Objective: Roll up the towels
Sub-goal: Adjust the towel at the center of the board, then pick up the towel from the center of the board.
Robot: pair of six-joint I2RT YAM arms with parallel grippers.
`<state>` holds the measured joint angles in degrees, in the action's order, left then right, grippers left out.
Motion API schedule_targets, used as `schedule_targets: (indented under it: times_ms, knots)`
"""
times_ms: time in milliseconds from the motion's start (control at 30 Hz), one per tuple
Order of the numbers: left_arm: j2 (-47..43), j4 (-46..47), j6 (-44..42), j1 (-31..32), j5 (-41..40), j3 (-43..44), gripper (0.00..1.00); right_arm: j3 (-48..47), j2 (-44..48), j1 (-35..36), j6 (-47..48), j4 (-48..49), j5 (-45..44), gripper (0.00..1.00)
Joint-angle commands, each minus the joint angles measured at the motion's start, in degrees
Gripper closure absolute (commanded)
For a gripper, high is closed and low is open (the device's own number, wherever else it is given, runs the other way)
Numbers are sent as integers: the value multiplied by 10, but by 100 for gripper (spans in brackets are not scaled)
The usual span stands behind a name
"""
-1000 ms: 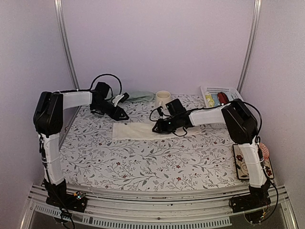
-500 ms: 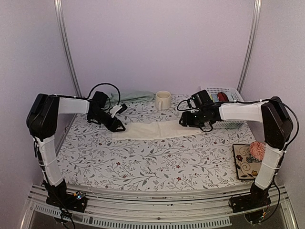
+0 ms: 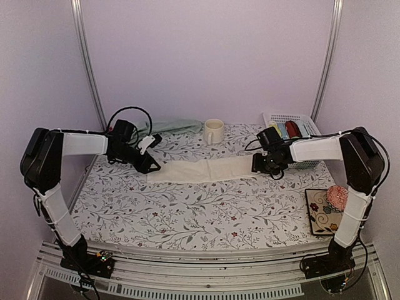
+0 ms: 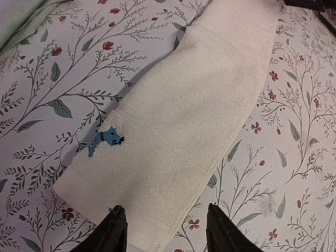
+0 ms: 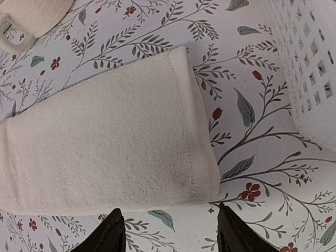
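so the cream towel lies as a long flat strip on the counter, green towel behind it. The left gripper and right gripper hang released at its ends, holding nothing. Pinch just one corner and the roll likely skews.

No legible txt or nos.
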<state>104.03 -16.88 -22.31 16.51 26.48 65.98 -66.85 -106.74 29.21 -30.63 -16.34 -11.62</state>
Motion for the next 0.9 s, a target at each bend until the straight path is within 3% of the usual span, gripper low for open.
schedule_targets:
  times_ms: [0,400,867]
  knots:
    - [-19,30,8,10,8,-12,48,-20,-28,-14,-17,8,-39,40]
    - [-43,52,13,20,2,-38,48,-70,-101,-47,-37,22,-4,44]
    - [-73,69,16,20,6,-58,47,-56,-115,-49,-55,25,27,73]
